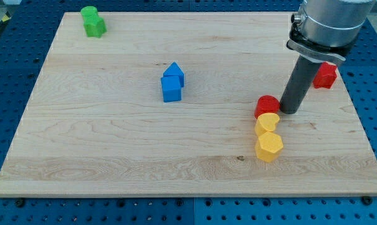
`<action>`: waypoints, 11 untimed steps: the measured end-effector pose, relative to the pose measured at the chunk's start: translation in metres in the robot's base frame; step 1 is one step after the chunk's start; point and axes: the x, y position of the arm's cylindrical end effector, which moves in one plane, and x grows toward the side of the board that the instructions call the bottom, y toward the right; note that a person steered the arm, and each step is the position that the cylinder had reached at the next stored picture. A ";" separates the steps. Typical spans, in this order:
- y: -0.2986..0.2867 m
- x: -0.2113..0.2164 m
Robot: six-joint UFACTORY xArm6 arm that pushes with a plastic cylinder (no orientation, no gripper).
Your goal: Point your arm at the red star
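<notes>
While my tip (pixel 288 111) sits low on the worktop (pixel 113 137), it's touching the right side of a red block (pixel 267 105), and the red star (pixel 326 75) waits just behind the rod, far right. No hand on this arm. Two yellow blocks (pixel 268 134) crowd nearer, just below.

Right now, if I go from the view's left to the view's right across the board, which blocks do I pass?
Green blocks → blue blocks → red block beside my tip → second red block. The yellow blocks overlap the first red one, so I skip them.
</notes>
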 end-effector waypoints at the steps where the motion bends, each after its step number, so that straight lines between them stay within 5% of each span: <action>1: 0.000 0.000; 3: 0.014 -0.012; 6: 0.140 -0.009; 8: 0.165 -0.050; 11: 0.076 -0.066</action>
